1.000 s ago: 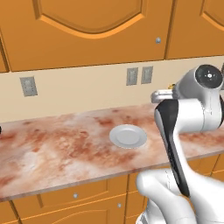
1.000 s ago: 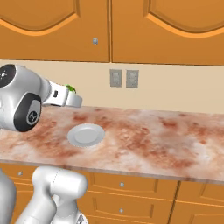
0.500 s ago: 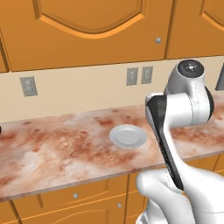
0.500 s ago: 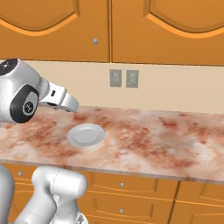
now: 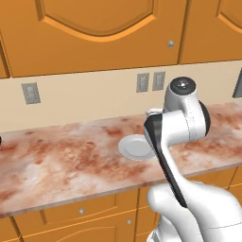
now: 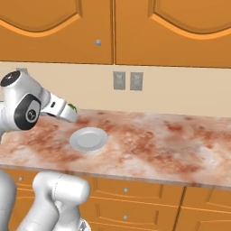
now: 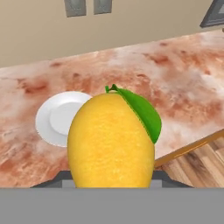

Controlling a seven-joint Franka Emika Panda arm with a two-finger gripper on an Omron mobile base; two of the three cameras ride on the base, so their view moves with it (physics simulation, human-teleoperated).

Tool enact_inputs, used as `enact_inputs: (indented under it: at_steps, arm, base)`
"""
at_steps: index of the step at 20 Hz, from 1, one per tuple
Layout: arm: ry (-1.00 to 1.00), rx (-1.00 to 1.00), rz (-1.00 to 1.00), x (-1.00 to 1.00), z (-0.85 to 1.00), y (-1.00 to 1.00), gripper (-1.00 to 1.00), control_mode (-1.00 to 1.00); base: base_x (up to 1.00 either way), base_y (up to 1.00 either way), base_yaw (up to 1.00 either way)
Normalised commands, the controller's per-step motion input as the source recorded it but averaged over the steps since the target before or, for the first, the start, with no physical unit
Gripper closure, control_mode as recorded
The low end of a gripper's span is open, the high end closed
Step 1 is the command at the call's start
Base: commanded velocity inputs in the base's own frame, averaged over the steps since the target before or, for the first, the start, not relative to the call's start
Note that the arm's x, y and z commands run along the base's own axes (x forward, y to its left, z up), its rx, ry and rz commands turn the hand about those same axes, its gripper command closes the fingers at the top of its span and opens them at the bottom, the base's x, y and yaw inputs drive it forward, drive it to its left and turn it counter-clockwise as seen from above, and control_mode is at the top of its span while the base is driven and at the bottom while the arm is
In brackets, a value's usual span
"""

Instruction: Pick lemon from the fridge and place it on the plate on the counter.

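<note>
Yellow lemon (image 7: 111, 142) stays clamped in the gripper (image 6: 72, 112), which has swung closer over the plate (image 6: 89, 139).

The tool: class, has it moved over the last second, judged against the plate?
Yes. In the right base view the tool has dropped toward the plate on the counter.

Marbled desk with one plate

The long reddish-brown and cream marbled stone desk (image 6: 149, 142) carries a small round white-grey plate (image 6: 89, 139), lying flat just below and ahead of the claw (image 6: 72, 114).
</note>
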Motion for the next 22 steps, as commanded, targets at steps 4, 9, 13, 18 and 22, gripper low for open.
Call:
enact_inputs:
  at_steps: [4,9,13,18,22]
  arm:
    - [0.04,0.09,-0.08,0.38,-0.4,0.0,1.0,-1.0]
    - [0.07,0.08,-0.08,0.37,-0.4,0.0,1.0,-1.0]
    - [0.05,0.03,-0.09,0.26,-0.44,0.01,1.0,-1.0]
    - [0.05,0.02,-0.07,0.19,-0.5,0.0,1.0,-1.0]
    - [0.01,0.01,-0.05,0.19,-0.46,0.02,1.0,-1.0]
  base:
    - [0.0,0.0,0.0]
    - [0.0,0.0,0.0]
    - [0.0,0.0,0.0]
    - [0.0,0.0,0.0]
    - [0.0,0.0,0.0]
